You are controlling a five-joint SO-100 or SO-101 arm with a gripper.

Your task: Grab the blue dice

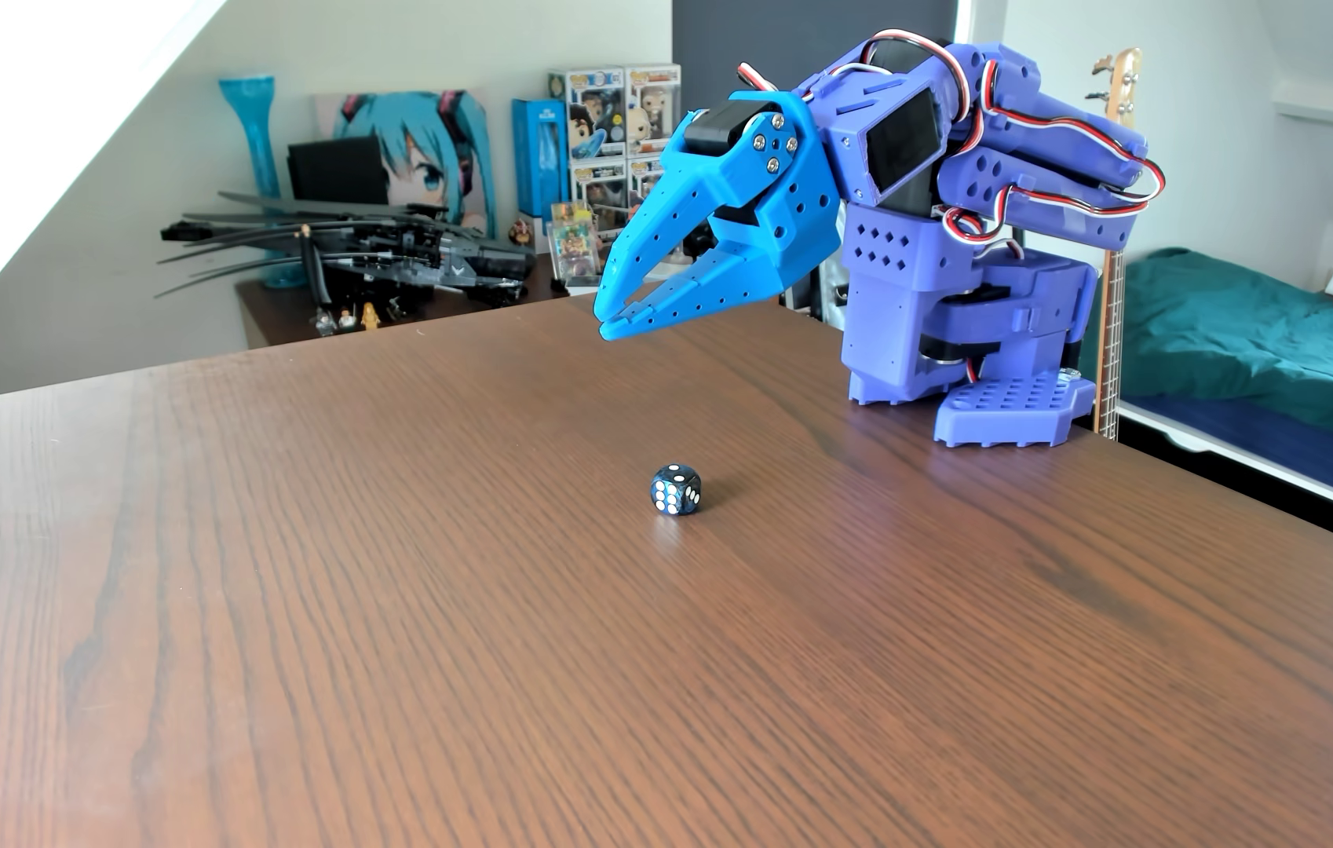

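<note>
Okay, your bright blue two-finger plastic claw (608, 314) was released, holding nothing: the two perforated fingers stood apart at their roots with a clear wedge of daylight between them, narrowing to a slim gap at the tips. It hung in the air above the far part of the brown wood-grain table (321, 652), pointing down and toward the left of the other view, tips clear of the surface.

The small marbled dark-blue cube die with white pips and rounded corners (675, 489) sat flat on the tabletop, below the claw tips, a little to their right in this view and nearer the camera, well apart from them. Nothing touched it. One pip showed on top, six on the face toward the camera, and a few more on the right face; I couldn't count those cleanly.

Behind the claw, to its right in the view, your purple printed arm (973, 204) was folded back over its base (1006, 408), which stood at the table's far right edge. Red, white and black servo wires (1071, 122) looped over the upper joints.

Past the claw tips, off the table, you had a dark model aircraft (402, 253) on a low cabinet, and beyond the arm a bed with a teal blanket (1250, 326).
</note>
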